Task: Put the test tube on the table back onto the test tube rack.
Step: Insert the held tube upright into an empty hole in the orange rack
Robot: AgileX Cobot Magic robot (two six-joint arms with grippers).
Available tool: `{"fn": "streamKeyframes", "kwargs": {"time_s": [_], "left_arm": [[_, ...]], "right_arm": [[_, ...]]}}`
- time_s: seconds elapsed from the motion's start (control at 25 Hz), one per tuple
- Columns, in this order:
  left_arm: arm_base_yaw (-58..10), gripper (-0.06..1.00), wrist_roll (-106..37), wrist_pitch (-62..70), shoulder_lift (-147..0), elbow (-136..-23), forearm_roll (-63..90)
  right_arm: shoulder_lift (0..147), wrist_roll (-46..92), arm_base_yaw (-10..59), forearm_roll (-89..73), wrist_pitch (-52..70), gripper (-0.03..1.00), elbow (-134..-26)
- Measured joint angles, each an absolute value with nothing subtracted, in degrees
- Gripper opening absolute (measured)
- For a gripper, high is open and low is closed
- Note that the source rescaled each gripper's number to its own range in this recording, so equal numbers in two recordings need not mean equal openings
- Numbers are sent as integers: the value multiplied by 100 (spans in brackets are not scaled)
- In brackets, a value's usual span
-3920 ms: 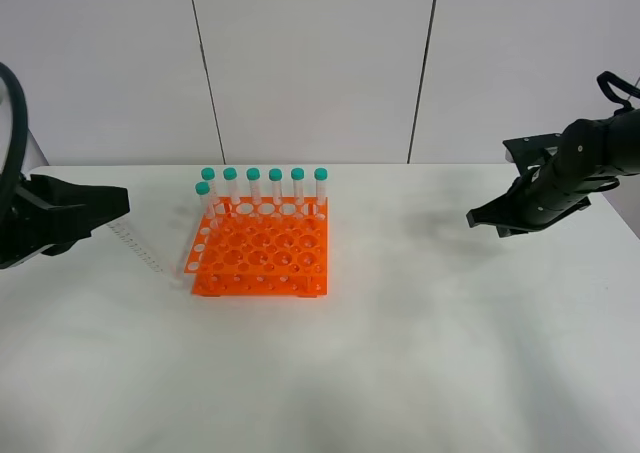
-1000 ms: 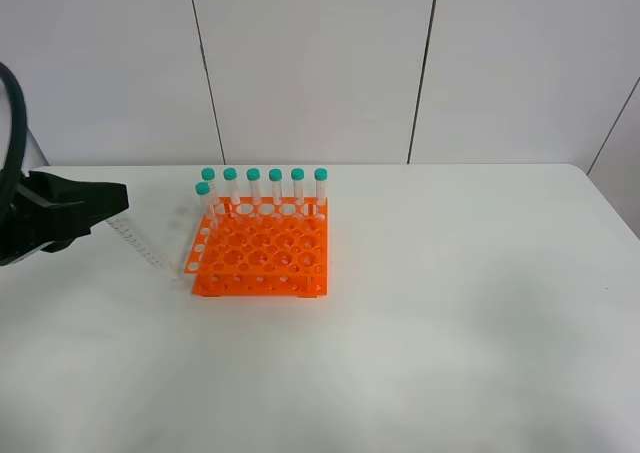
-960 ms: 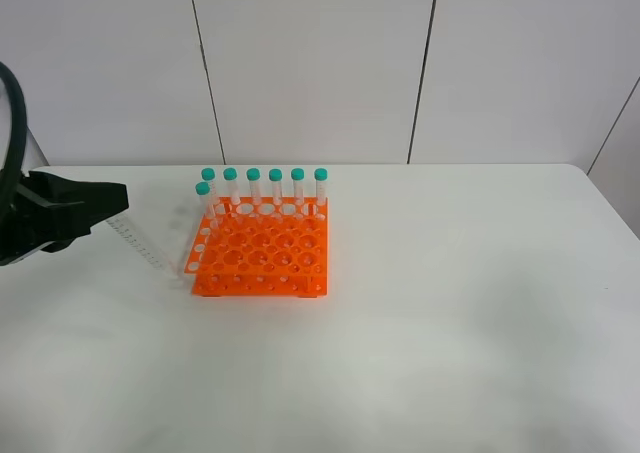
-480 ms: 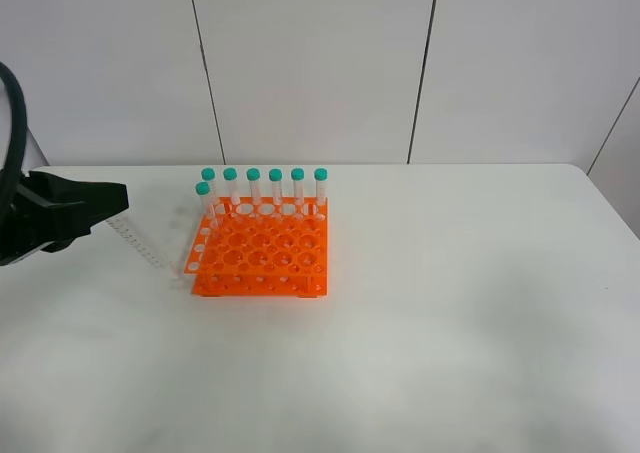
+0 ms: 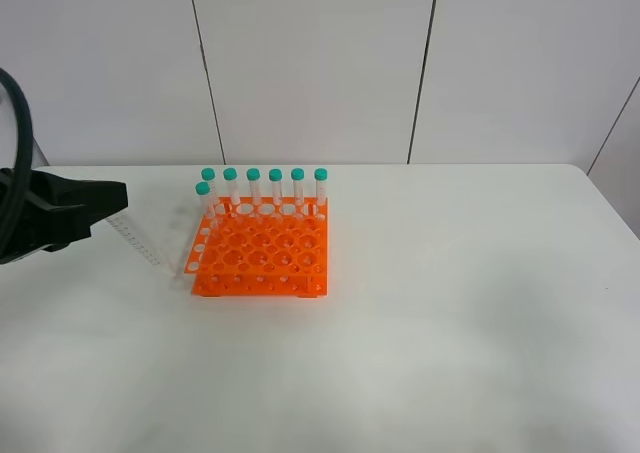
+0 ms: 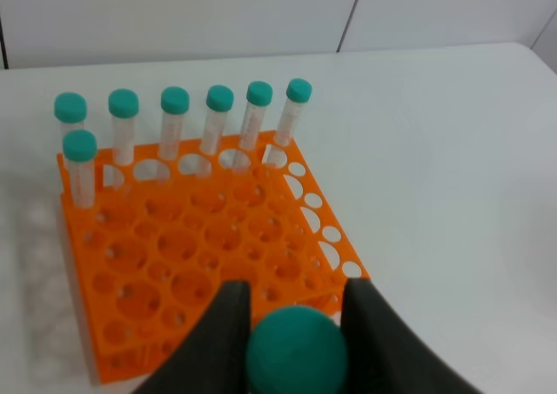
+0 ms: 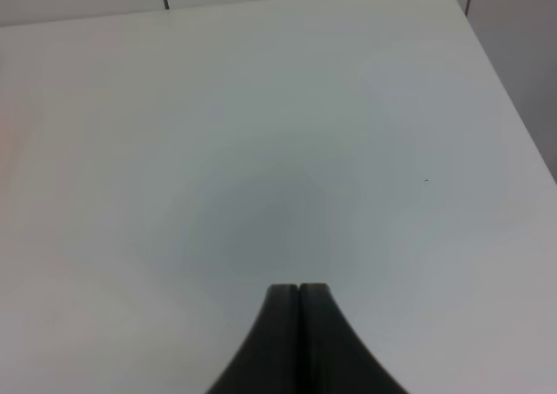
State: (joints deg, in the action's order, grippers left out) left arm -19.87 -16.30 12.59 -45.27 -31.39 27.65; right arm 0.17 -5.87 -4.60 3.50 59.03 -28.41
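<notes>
Change noted: your right gripper point(image 7: 298, 288), jaws pressed together and empty, has withdrawn from the high view. Your left gripper point(image 6: 296, 300) has not moved. It stays clamped on the test tube point(image 6: 296, 352), which slants just beside the test tube rack point(image 5: 262, 253). Insertion remains undone.

The right gripper point(image 7: 298, 288) has pulled back out of the exterior high view.

Bright, even light leaves only soft, faint shadows on the table point(image 5: 450, 323).
</notes>
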Motion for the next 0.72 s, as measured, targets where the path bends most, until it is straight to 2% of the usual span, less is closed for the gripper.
{"fn": "streamKeyframes", "kwargs": {"time_s": [0.48,0.72], "left_arm": [[-1987,1,-2003,1226,-4561,-3139,2755],[-1987,1,-2405,1070,-5275,-3139,2736]], "right_arm": [[17,-587,-460,350,5903,0,-2841],[17,-587,-460,350,5903,0,-2841]]}}
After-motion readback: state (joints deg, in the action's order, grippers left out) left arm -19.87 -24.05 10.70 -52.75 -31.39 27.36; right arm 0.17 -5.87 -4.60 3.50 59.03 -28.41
